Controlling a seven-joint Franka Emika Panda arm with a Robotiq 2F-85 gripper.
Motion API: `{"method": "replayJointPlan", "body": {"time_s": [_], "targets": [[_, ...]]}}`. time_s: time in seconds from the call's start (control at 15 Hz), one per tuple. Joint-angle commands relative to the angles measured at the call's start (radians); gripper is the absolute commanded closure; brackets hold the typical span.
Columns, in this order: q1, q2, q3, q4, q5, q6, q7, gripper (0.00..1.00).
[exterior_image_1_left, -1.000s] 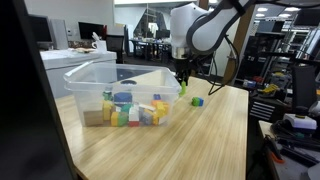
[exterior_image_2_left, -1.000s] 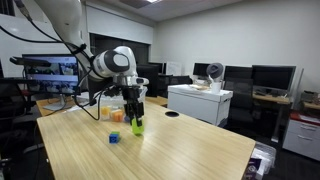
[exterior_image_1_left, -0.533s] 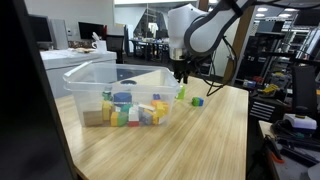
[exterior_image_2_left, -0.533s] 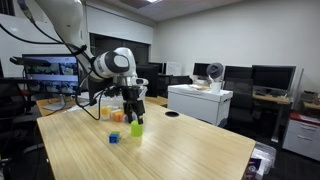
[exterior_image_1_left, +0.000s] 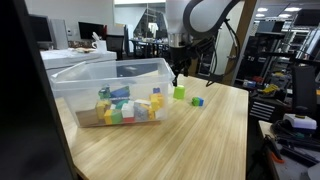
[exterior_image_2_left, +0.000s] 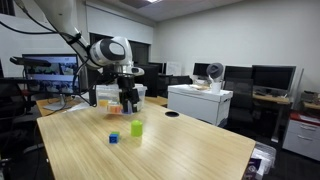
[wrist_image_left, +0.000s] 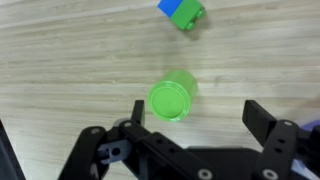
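**Inspector:** Wrist view first. How are the fingers (wrist_image_left: 258, 120) standing?

**Operator:** They are standing wide apart and gripping nothing. The green cylinder (wrist_image_left: 172, 98) is standing upright on the desk (wrist_image_left: 60, 60) below them. It is untouched and sitting nearer one finger than the other.

**Inspector:** Step in hand?

**Operator:** I am judging it as a release: the cylinder is resting on the desk and the fingers are hanging clear of it. Any fresh grasp is calling for centring over the cylinder and a straight descent. It is also calling for keeping off the blue block (wrist_image_left: 182, 12) near it.

**Inspector:** What are the other cameras adding?

**Operator:** In both exterior views the height gap is showing, with the fingers hovering above the cylinder (exterior_image_2_left: 136, 128). In an exterior view the clear bin (exterior_image_1_left: 70, 85) of coloured blocks is sitting near the cylinder. The wrist view is missing it entirely.
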Motion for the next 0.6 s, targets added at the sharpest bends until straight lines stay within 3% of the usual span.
{"method": "replayJointPlan", "body": {"time_s": [0.0, 0.33, 0.53], "targets": [[0.008, -0.126, 0.025, -0.018, 0.018, -0.099, -0.008, 0.00], [-0.001, -0.210, 0.063, -0.014, -0.015, -0.227, 0.040, 0.00], [-0.003, -0.228, 0.074, -0.013, -0.005, -0.246, 0.061, 0.00]]}}
